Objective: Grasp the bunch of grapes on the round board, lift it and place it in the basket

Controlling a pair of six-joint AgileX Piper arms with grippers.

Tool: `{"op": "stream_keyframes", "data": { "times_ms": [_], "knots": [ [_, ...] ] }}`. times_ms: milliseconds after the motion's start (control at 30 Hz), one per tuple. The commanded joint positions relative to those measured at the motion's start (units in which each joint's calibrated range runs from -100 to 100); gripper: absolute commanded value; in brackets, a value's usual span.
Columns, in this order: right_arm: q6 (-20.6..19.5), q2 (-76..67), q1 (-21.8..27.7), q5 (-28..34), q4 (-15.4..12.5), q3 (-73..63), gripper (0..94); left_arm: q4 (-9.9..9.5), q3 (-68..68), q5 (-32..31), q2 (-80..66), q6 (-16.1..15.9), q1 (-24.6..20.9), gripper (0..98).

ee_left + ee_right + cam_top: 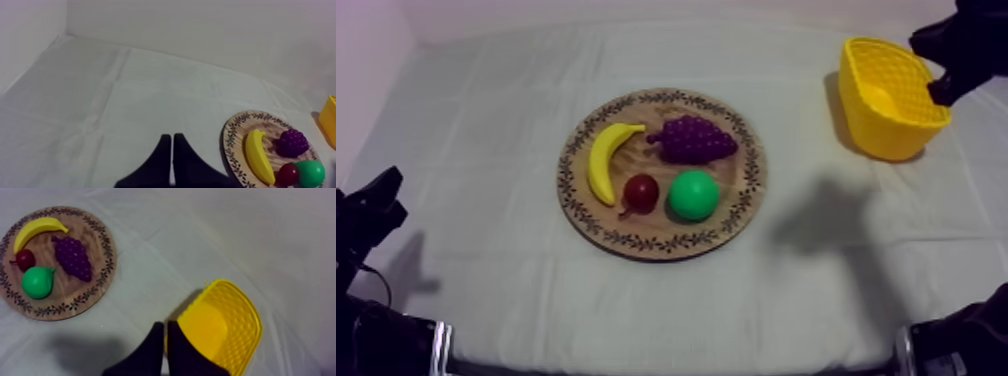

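Grapes (693,139) near board (656,236) rim

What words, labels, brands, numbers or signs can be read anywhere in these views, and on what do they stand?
None can be read.
The board has only a leafy ornament round its rim, no letters.
The basket shows plain yellow mesh.
The grapes, banana, pear and small red fruit bear no marks.
The cloth is blank.
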Motion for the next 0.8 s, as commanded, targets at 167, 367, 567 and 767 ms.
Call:
{"op": "stream_keyframes", "data": {
  "times_ms": [167, 367, 567, 767],
  "knots": [
    [2.3, 4.1, -3.1, 7.3, -1.5, -8.6, 0.4, -0.02, 0.0, 0.0, 0.0, 0.0, 0.0, 0.1],
    [2.7, 7.9, -5.1, 12.5, -2.5, -13.8, 0.5, -0.02, 0.0, 0.0, 0.0, 0.0, 0.0, 0.1],
    [3.1, 11.6, -6.1, 15.4, -2.7, -17.1, 0.5, -0.02, 0.0, 0.0, 0.0, 0.0, 0.0, 0.1],
    [3.7, 15.9, -6.5, 17.7, -2.8, -21.9, 0.6, -0.02, 0.0, 0.0, 0.0, 0.0, 0.0, 0.1]
  ]
}}
